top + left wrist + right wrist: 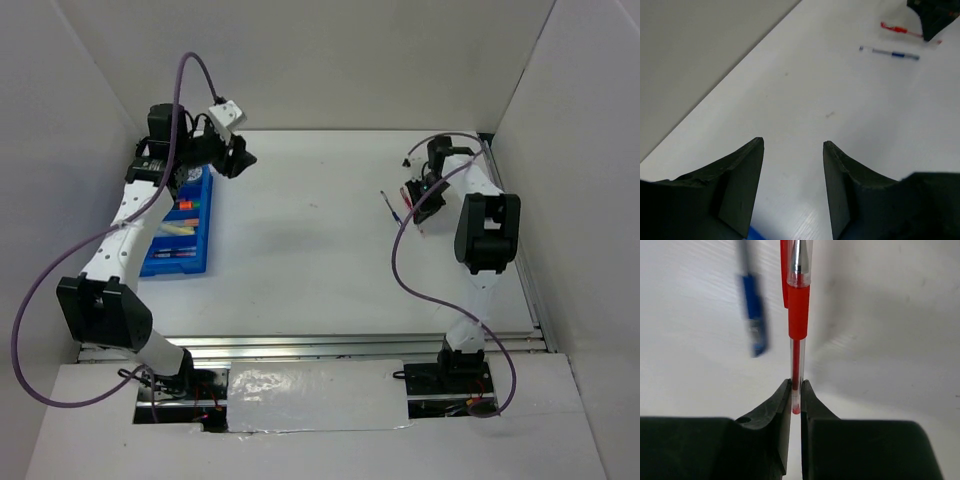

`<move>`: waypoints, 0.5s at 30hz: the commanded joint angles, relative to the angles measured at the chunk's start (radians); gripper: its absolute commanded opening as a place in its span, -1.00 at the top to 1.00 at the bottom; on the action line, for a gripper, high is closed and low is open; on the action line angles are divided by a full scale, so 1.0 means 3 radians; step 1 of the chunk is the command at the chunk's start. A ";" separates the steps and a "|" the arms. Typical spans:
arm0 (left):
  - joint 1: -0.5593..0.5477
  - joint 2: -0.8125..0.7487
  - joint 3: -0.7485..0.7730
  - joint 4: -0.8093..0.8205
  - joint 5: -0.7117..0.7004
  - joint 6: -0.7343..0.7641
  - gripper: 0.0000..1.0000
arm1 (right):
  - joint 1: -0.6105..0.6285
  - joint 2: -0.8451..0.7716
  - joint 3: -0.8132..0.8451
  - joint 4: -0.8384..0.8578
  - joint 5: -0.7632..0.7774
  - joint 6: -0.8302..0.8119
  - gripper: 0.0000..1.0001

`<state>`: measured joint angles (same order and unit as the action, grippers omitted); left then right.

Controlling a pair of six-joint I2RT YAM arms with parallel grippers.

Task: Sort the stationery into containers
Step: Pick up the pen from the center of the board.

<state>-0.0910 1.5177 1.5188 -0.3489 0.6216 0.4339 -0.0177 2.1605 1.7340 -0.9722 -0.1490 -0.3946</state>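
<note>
the blue tray (196, 262) sits at the far left of the table (320, 260), its long side running near to far. highlighters (178, 229) lie in its compartments, orange, pale yellow and pink among them; the left arm crosses over the tray's left and far parts and hides the rest. the left gripper (792, 145) hangs above the table just past the tray's far right corner, its jaws apart with nothing between them, only bare white surface showing through the gap.

the middle of the table holds nothing of the task. towards the far right, a blue pen (890, 53) lies flat on the table, a clear barrel with a blue grip; in the right wrist view it is blurred and sits just left of the red pen, not touching it. the red pen (798, 315), clear-barrelled with a red grip and red clip, runs straight out from the right gripper (796, 385), whose jaws are pinched together on the pen's thin end. whether the pen's other end rests on the table or is lifted, i cannot tell.
</note>
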 commanded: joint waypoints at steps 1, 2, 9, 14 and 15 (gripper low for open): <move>-0.0044 0.0131 0.0275 0.0778 0.0290 -0.1584 -0.25 | -0.0013 -0.0722 0.0422 0.0223 -0.1066 0.0302 1.00; -0.0044 0.0161 0.0270 0.1113 0.0462 -0.1822 -0.24 | 0.0023 -0.0875 0.0519 0.0295 -0.1483 0.0364 1.00; -0.0238 0.0452 0.0204 0.2594 0.0914 -0.3552 -0.23 | 0.0559 -0.1219 0.0663 0.1325 -0.2320 0.1308 1.00; -0.0453 0.0530 0.0347 0.2789 0.0858 -0.3619 -0.23 | 0.0882 -0.1372 0.0438 0.2186 -0.2387 0.1918 1.00; -0.0509 0.0525 0.0357 0.2804 0.0838 -0.3599 -0.23 | 0.0973 -0.1372 0.0438 0.2258 -0.2397 0.1944 1.00</move>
<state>-0.2092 1.6794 1.5684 0.3492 0.8455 -0.5564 0.2481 1.7420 1.8992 -0.4755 -0.8085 0.0498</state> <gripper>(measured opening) 0.615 0.144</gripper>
